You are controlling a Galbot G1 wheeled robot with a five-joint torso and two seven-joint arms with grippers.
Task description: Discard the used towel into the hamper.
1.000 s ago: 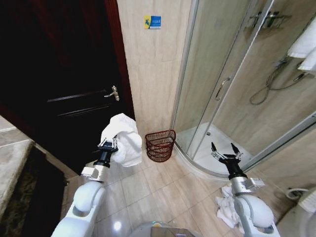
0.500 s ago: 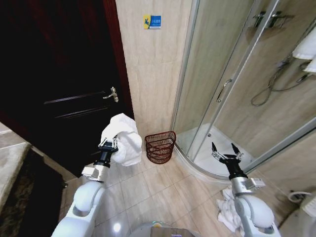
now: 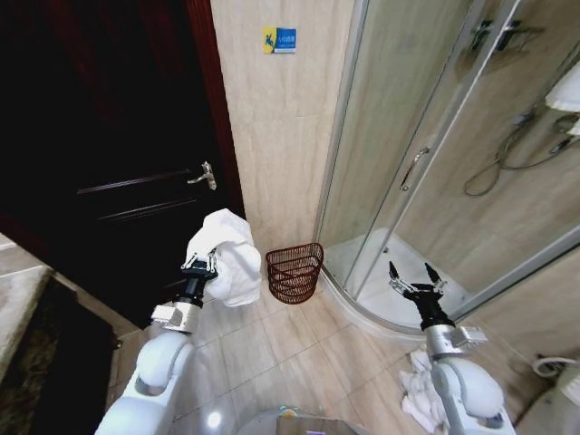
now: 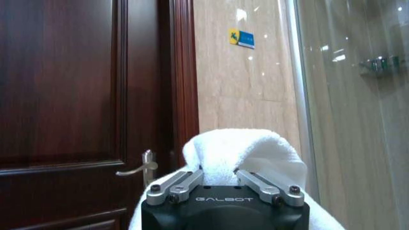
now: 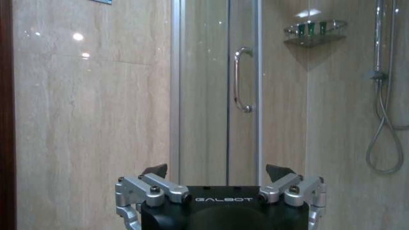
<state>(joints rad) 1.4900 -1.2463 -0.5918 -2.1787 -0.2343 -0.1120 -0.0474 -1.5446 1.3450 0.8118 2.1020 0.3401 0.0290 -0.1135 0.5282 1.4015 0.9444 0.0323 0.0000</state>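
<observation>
A crumpled white towel [image 3: 229,255] hangs from my left gripper [image 3: 199,265], which is shut on it at the left of the head view. In the left wrist view the towel [image 4: 242,151] bulges up between the fingers [image 4: 176,184] in front of the beige tiled wall. The hamper [image 3: 294,269], a small reddish-brown wire basket, stands on the floor against the tiled wall, just right of the towel and lower. My right gripper [image 3: 413,276] is held up open and holds nothing, in front of the shower tray; its fingertips [image 5: 155,170] are spread wide.
A dark wooden door [image 3: 118,154] with a lever handle [image 3: 205,175] fills the left. A curved glass shower enclosure [image 3: 426,154] stands at the right. Another white towel heap [image 3: 419,385] lies on the floor by my right arm. Tiled floor lies open in front of the hamper.
The whole head view has shifted slightly, so the camera has moved. Both arms and the towel hold the same pose.
</observation>
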